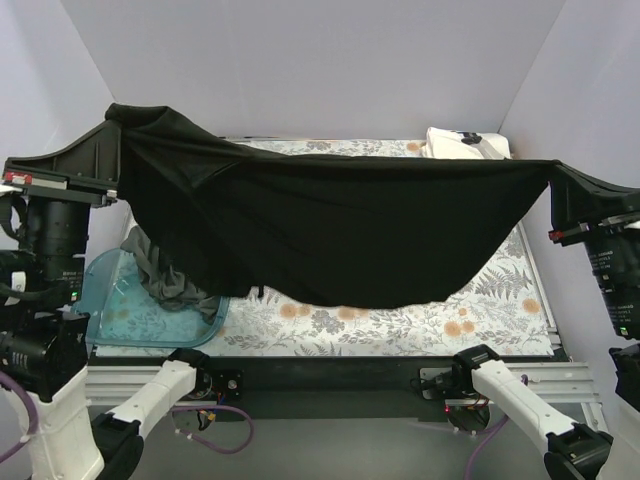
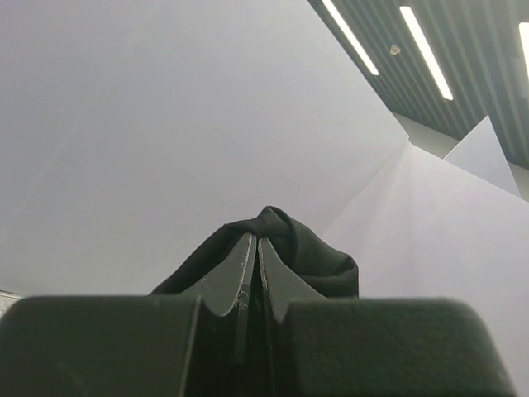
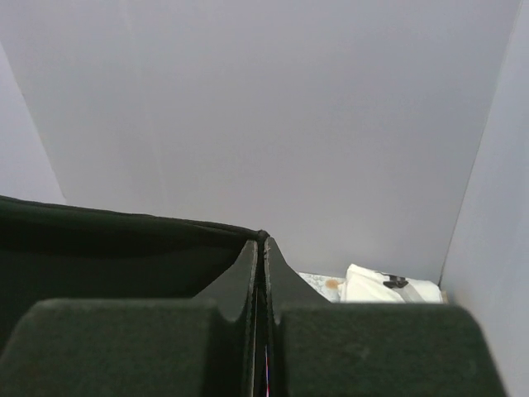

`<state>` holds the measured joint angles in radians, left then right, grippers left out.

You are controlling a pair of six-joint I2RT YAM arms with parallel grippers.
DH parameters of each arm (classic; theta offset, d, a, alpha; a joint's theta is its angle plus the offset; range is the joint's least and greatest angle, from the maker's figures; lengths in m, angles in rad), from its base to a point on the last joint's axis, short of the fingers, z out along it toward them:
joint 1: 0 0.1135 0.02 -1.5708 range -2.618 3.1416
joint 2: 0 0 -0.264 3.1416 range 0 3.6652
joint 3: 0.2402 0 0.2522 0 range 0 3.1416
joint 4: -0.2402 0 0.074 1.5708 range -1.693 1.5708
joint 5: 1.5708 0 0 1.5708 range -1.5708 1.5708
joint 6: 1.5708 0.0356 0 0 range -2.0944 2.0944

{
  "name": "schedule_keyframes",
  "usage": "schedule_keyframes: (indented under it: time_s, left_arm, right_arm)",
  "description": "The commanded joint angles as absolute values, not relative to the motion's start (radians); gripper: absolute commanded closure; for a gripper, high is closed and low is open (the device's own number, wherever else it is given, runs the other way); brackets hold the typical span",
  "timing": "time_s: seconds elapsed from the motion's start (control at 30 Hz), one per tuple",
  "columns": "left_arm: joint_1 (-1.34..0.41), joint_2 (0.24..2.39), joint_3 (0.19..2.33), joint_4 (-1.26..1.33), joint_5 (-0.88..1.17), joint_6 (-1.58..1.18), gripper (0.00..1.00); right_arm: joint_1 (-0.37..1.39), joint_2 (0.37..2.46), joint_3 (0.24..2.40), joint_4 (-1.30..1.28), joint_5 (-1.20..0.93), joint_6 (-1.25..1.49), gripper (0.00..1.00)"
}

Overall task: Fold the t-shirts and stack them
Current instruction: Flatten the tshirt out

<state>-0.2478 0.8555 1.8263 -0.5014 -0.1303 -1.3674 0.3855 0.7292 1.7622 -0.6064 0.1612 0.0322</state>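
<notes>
The black t-shirt [image 1: 330,230] hangs spread wide in the air between my two grippers, its lower edge sagging just above the table. My left gripper [image 1: 115,125] is shut on its upper left corner; in the left wrist view black cloth [image 2: 306,248] bunches over the closed fingertips [image 2: 255,241]. My right gripper [image 1: 553,172] is shut on the upper right corner; the cloth [image 3: 107,248] stretches left from the fingertips [image 3: 264,243]. The white printed t-shirt [image 1: 465,143] lies folded at the back right, also in the right wrist view [image 3: 388,285]. The grey-green t-shirt [image 1: 165,275] lies crumpled in the tub.
A translucent blue plastic tub [image 1: 130,310] stands at the front left on the table. The table carries a floral cloth [image 1: 480,310]. White walls close in the back and both sides.
</notes>
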Motion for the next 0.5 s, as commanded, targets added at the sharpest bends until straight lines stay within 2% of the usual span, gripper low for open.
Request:
schedule_keyframes:
  time_s: [0.0,0.2,0.3,0.43,0.47]
  left_arm:
    - [-0.244,0.92,1.773,-0.494,-0.104,-1.347,1.0]
    - [-0.244,1.057,1.581,-0.405,-0.181,-1.354,1.0]
    - [-0.244,1.176,1.473,-0.344,-0.21,-1.351,1.0]
    - [-0.244,1.429,1.446,-0.299,-0.245,-1.344,1.0]
    - [-0.244,1.551,1.462,-0.299,-0.252,-1.335,1.0]
  right_arm:
    - [0.38,0.798,1.743,-0.606,0.261,0.003,0.99]
    - [0.38,0.94,1.623,-0.523,0.532,-0.046,0.99]
    - [0.377,1.043,1.522,-0.441,0.592,-0.067,0.99]
    - [0.304,1.228,1.398,-0.336,0.436,-0.045,0.99]
    - [0.26,1.264,1.347,-0.303,0.393,-0.037,0.99]
